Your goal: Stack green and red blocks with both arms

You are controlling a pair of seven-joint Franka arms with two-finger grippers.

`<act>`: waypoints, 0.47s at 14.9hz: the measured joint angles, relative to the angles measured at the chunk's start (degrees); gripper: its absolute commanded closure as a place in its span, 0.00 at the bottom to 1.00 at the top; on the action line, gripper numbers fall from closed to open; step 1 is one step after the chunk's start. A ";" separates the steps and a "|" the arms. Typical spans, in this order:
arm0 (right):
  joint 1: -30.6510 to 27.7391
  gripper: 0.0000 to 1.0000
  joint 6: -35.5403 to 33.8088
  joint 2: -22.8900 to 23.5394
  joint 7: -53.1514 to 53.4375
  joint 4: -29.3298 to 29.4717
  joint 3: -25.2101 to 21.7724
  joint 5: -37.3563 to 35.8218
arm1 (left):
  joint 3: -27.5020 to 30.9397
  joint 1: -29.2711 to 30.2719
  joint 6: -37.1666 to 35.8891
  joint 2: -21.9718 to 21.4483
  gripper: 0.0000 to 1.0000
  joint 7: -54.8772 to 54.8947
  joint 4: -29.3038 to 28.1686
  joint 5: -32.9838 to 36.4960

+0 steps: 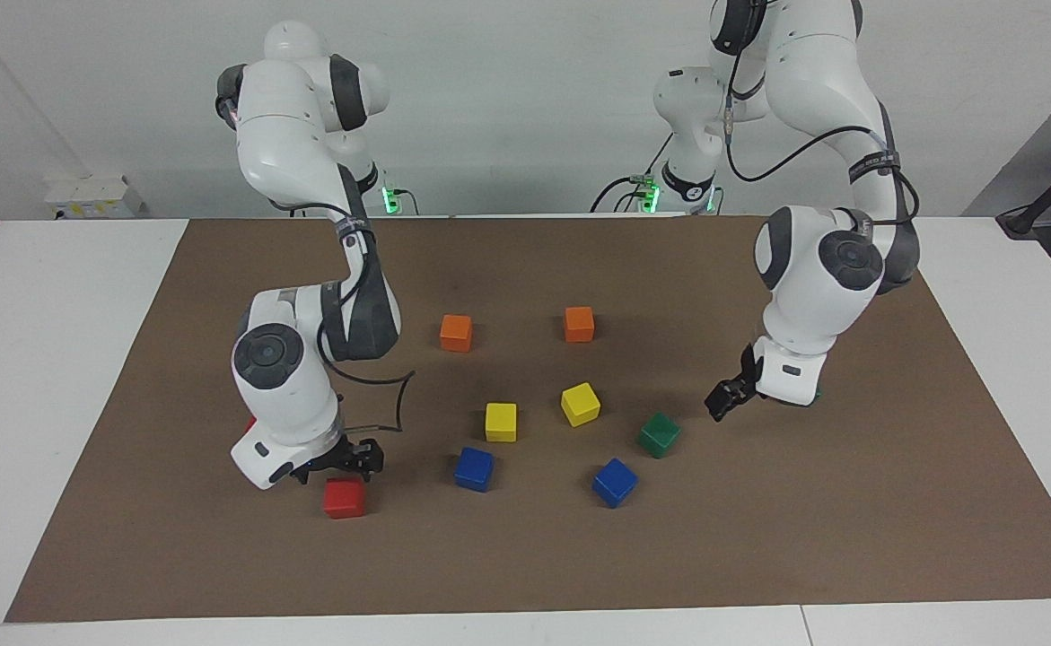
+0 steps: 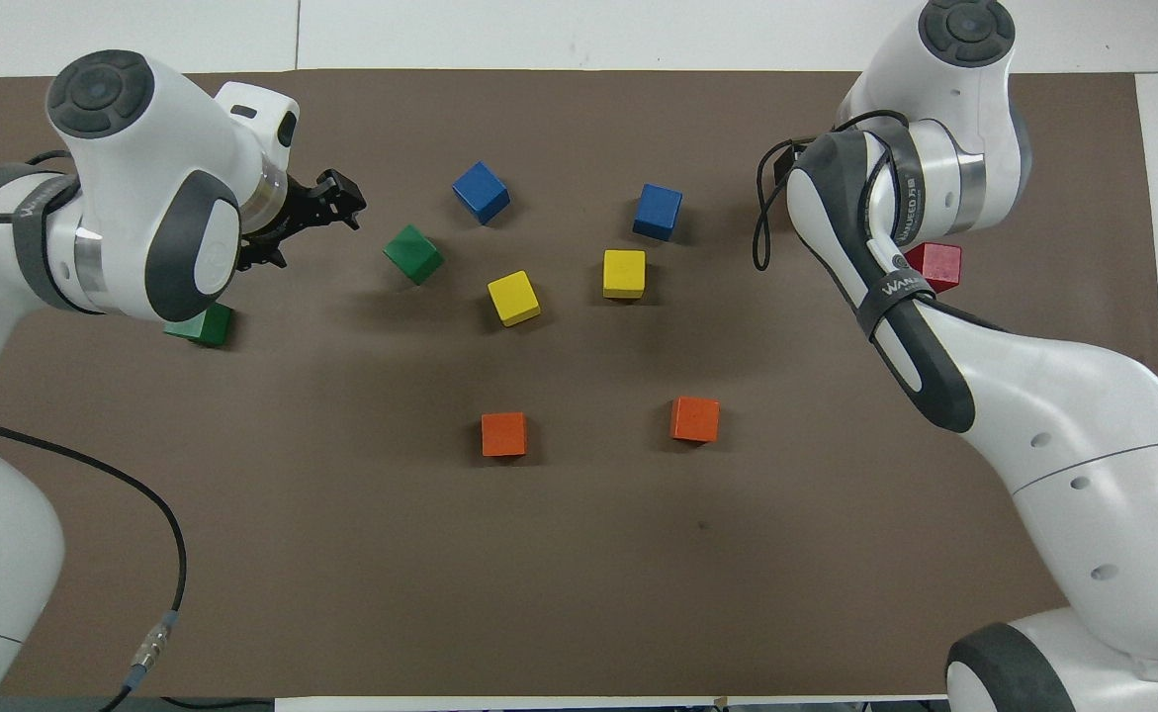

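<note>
One red block [image 1: 344, 498] lies toward the right arm's end of the table. My right gripper [image 1: 345, 462] hangs open just above it, not holding it. The arm hides this block and gripper in the overhead view. The second red block [image 2: 935, 265] lies nearer to the robots, half under the right arm; only a sliver of it [image 1: 249, 423] shows in the facing view. One green block [image 1: 660, 434] [image 2: 412, 253] lies beside my left gripper [image 1: 727, 395] [image 2: 326, 203], which is open, empty and apart from it. The second green block [image 2: 201, 324] lies under the left arm's wrist.
Two blue cubes [image 1: 474, 468] [image 1: 615, 482], two yellow cubes [image 1: 501, 422] [image 1: 580, 404] and two orange cubes [image 1: 456, 332] [image 1: 579, 324] stand in the middle of the brown mat [image 1: 525, 565], between the two grippers.
</note>
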 measured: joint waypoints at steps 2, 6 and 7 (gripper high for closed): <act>0.07 0.00 0.59 0.47 -0.33 0.01 0.03 -0.61 | -0.01 -1.56 1.53 1.25 0.00 -5.22 0.22 1.41; 0.04 0.00 3.15 1.67 -2.12 0.03 0.20 -0.69 | 0.01 -3.18 2.85 2.89 0.00 -13.35 0.97 2.11; -0.03 0.00 3.95 2.00 -2.18 0.04 0.55 -0.69 | -0.02 -3.52 3.48 3.19 0.00 -15.47 1.02 2.35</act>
